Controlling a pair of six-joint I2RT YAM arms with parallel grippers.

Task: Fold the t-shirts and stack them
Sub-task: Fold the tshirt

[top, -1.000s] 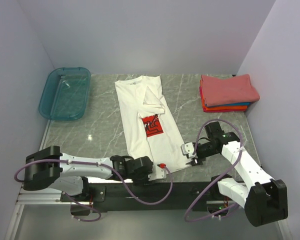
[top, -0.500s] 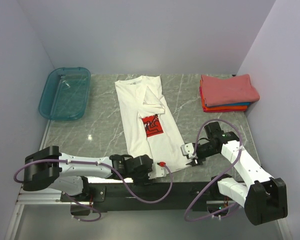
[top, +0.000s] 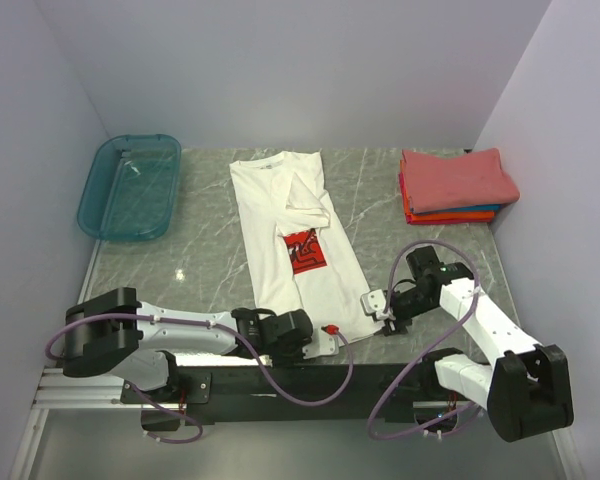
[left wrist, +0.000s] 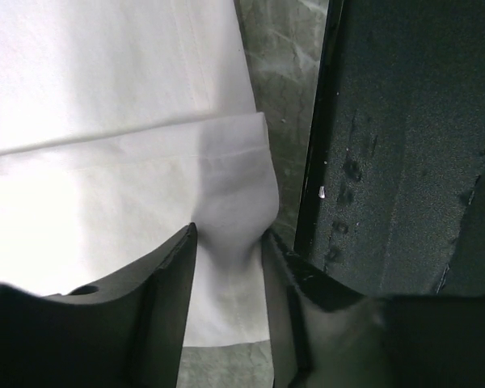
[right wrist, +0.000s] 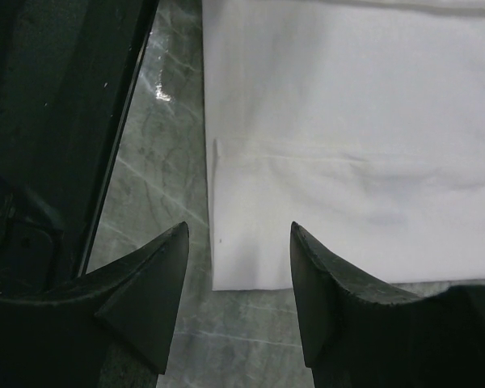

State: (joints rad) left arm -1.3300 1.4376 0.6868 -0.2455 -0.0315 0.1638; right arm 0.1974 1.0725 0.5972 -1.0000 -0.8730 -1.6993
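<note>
The white tee (top: 300, 245) with a red chest print (top: 303, 250) lies lengthwise mid-table, one side folded in. My left gripper (top: 306, 335) is at its near hem. In the left wrist view the gripper (left wrist: 229, 238) is closing on a bunched fold of the white hem (left wrist: 234, 202). My right gripper (top: 382, 312) is at the near right corner. In the right wrist view it (right wrist: 238, 230) is open, straddling the tee's corner (right wrist: 226, 275), which lies flat on the table. The folded stack at the back right has a coral-red tee (top: 458, 178) over an orange one (top: 430, 214) and a blue one (top: 483, 209).
A teal plastic bin (top: 130, 187) stands at the back left. The black base rail (left wrist: 404, 162) runs along the near table edge, close beside both grippers. Grey marble tabletop (top: 200, 260) shows left of the tee. Walls enclose three sides.
My left arm has shifted slightly right at the near hem. My right arm has swung in a little, its gripper staying near the tee's right corner. The tee has hardly moved.
</note>
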